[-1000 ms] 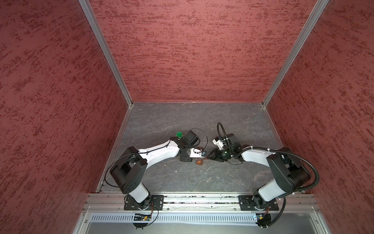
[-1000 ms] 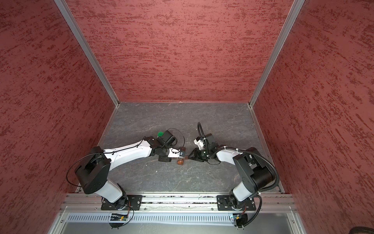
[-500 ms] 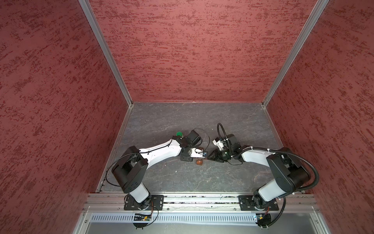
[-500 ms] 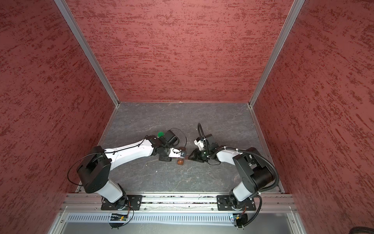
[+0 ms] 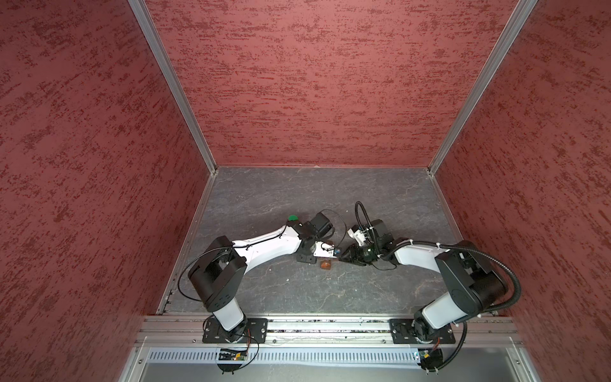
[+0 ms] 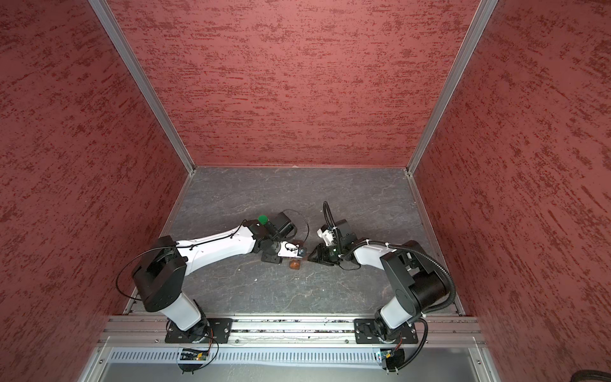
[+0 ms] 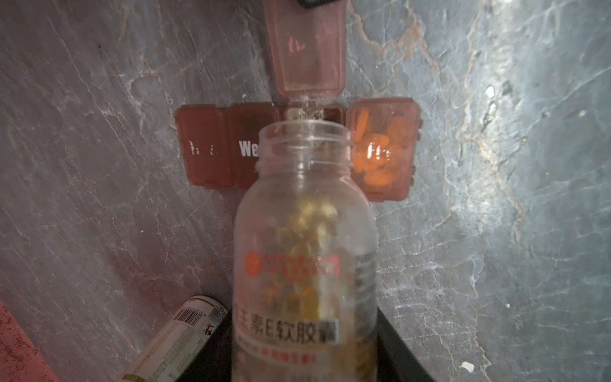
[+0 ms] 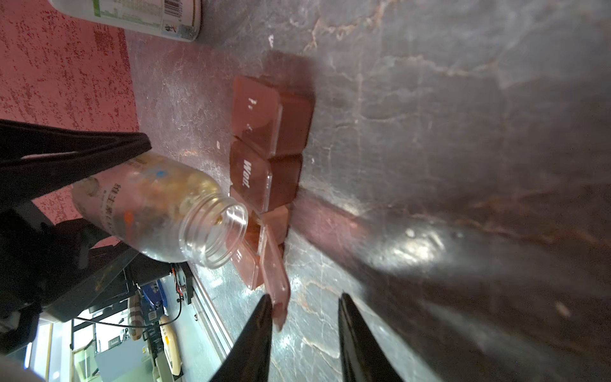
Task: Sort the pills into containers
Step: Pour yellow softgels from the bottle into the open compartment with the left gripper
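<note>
Right wrist view, containers (image 8: 261, 172) just beyond right gripper (image 8: 305, 299), lid (image 8: 276, 281) between jaws

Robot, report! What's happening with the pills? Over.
Left pincer shut on clear bottle, tipped over open cell. Right pincer open at lid. White bottle aside, not blocking.

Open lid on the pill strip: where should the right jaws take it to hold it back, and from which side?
Probably its free edge, pinched across the flat faces, from the side opposite the hinge, away from the clear bottle. The open lid is a thin flap tilted back off the strip, and that edge sits between the parted jaws of the right gripper, beside one finger.
</note>
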`<state>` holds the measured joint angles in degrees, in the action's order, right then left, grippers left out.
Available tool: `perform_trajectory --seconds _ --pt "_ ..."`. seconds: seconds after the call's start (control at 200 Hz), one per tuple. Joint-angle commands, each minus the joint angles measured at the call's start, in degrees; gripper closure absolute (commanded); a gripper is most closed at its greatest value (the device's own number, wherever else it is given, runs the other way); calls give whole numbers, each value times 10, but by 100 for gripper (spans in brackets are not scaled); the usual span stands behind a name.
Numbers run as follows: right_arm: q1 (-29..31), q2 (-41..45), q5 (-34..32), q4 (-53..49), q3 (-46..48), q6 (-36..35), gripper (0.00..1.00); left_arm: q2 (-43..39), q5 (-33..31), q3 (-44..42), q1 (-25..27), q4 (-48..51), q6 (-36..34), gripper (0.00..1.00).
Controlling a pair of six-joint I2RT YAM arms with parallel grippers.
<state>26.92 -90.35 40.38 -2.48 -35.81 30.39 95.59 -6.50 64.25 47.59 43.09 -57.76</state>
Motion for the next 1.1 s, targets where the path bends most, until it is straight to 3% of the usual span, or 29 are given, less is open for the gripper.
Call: perform_trajectory --seconds 0.0,1.097 --pt "3 -2 8 17 7 -7 65 6 -5 14 4 10 -3 100" --pt "3 -5 9 23 12 -9 65 21 -74 34 35 28 -34 100"
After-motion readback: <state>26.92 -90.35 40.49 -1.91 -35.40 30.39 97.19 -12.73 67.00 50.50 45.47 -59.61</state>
